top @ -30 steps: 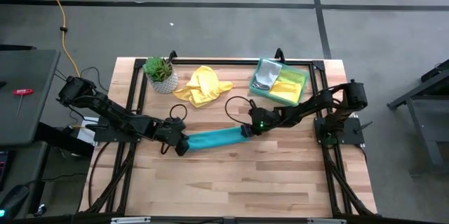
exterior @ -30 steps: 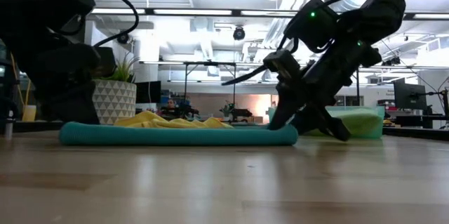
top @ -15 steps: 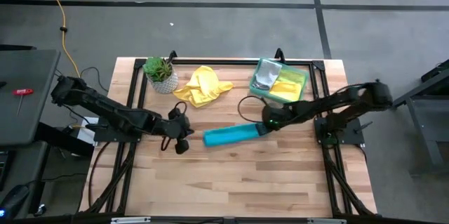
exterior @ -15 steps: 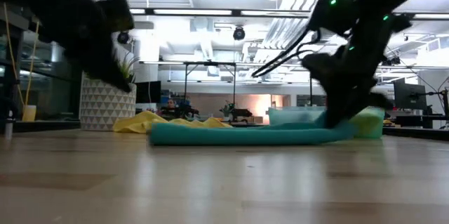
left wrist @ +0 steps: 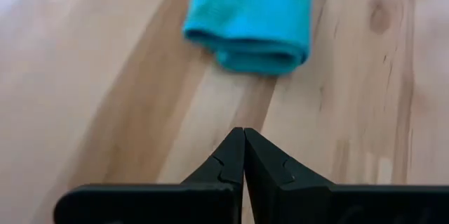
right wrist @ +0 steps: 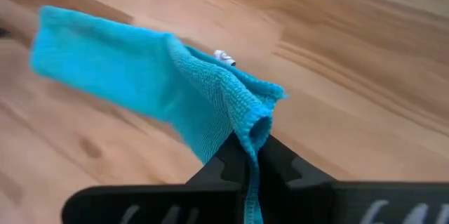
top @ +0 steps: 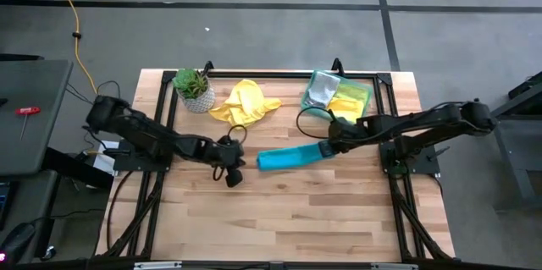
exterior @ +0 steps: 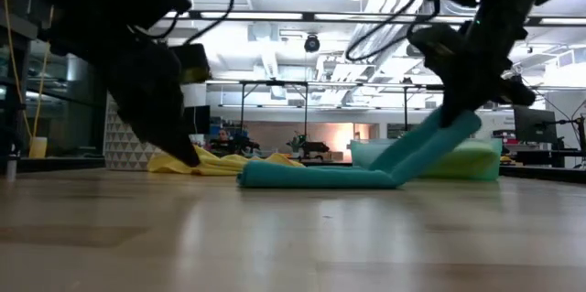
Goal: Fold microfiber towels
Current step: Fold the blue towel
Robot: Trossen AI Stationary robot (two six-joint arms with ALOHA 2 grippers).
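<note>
Left end effector (top: 231, 171) sits low over the counter (top: 279, 219), fingers (left wrist: 231, 161) pressed together with nothing between them, just beside the near end of the teal towel (top: 290, 157) but not touching it. Left wrist view shows the towel's folded end (left wrist: 252, 13) lying flat on the wood ahead of the closed tips.

Potted plant (top: 193, 88) stands at the back left of the counter. Yellow towel (top: 244, 103) lies crumpled just to its right, well behind the teal one.

Teal towel is a long narrow folded strip near counter centre, running from the left end effector's side toward the right arm. Low view: its left part lies flat on the counter, its right end (exterior: 430, 141) is lifted off the surface at a slant.

Right end effector (top: 326, 146) is clamped tight on that raised end; right wrist view shows the cloth edge (right wrist: 245, 122) pinched between the closed fingers and the rest of the strip trailing away over the wood.

Green tray (top: 315, 107) sits at the back right, holding a grey cloth (top: 320, 94) and a yellow-green cloth (top: 349, 105). The tray is behind the right end effector, apart from the teal towel.
</note>
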